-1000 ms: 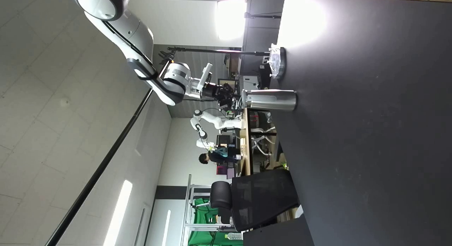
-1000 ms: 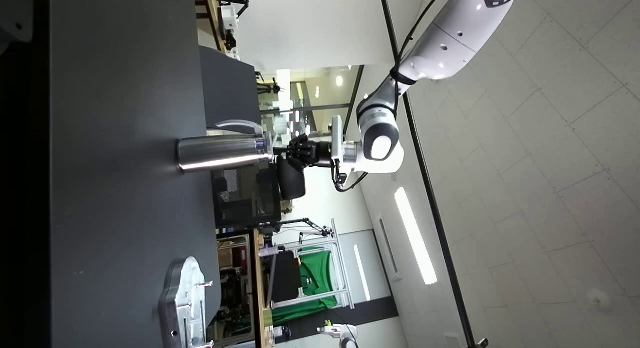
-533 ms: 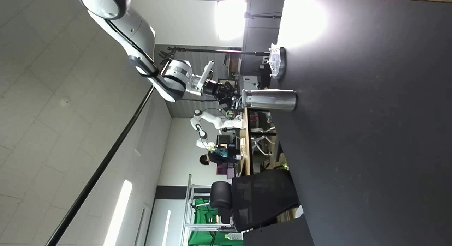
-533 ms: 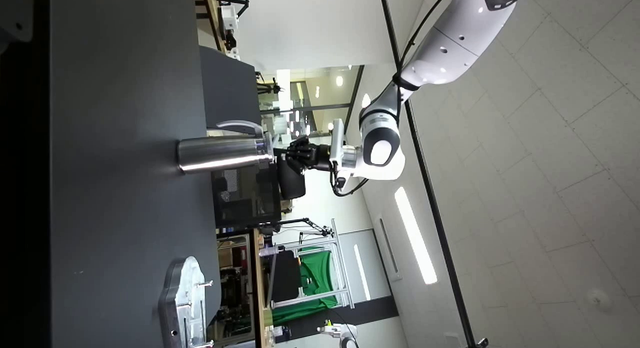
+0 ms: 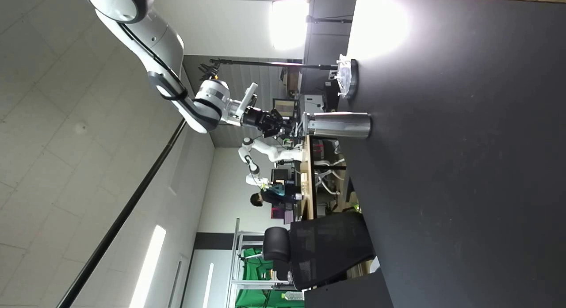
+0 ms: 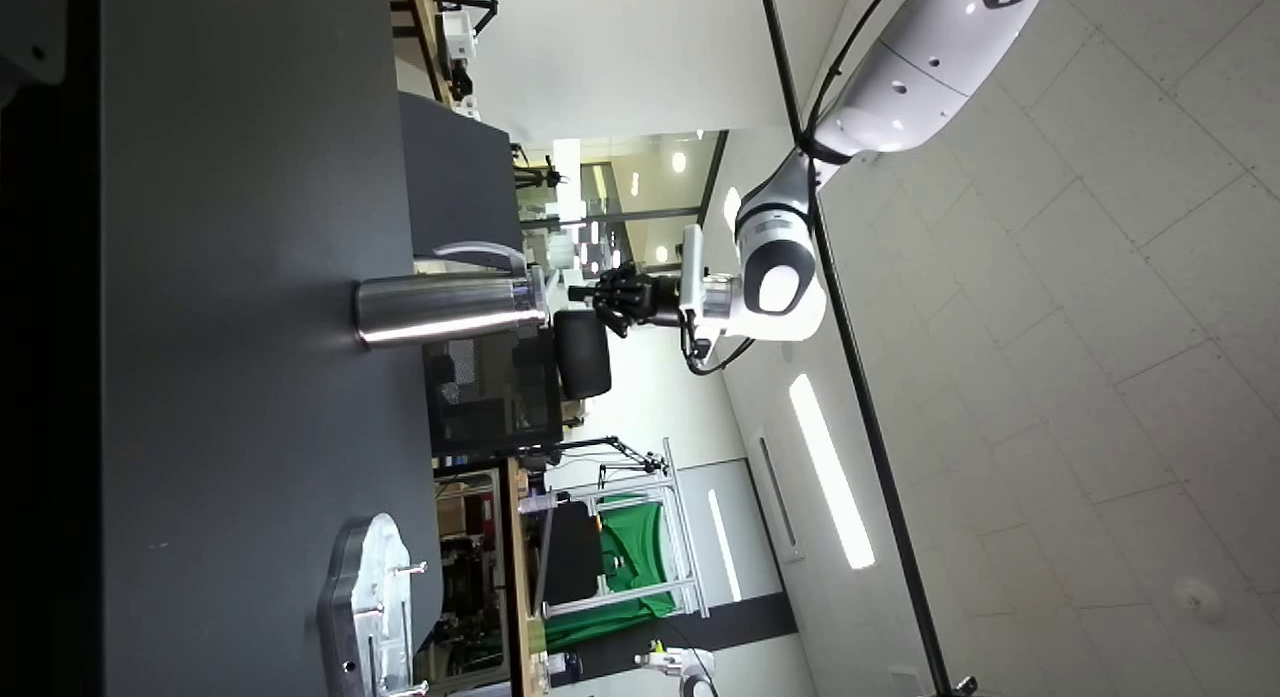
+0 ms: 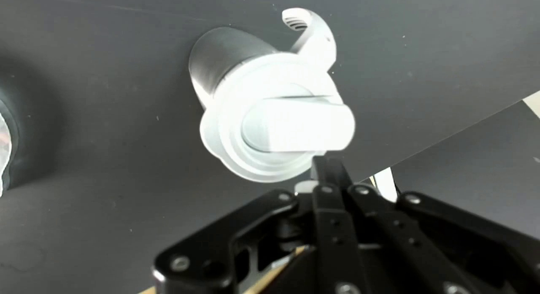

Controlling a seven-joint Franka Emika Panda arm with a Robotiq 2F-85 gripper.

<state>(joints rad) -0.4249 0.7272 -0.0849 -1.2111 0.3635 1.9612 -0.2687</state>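
Shows, in an exterior view, one steel jug (image 6: 440,305), one black gripper (image 6: 572,293) and one shiny-topped base (image 6: 378,587) bearing two visible metal pins (image 6: 412,569) — all seen sideways. Stands the jug upright on a matte dark table (image 6: 250,427), with long axis vertical, lid (image 6: 537,295) just below the gripper and handle (image 6: 490,247) turned toward the top of this view. Looks past to green cloth (image 6: 640,577) hanging beyond.

Counts, in an exterior view, one dark mesh chair (image 5: 331,250), one person (image 5: 275,194) and at least one more white robot arm (image 5: 274,152) in the room behind. Places the jug, likewise vertical, near the table's edge, with the base close by. Catches white glare on the tabletop near a bright light panel (image 5: 289,24).

Looks down, in the wrist view, on the same single jug — with handle curling out at upper right and a white lever (image 7: 310,124) pointing right across the lid. Includes two fingers (image 7: 322,169), pressed together, near the lid's lower rim, with a sliver of the base at the left edge.
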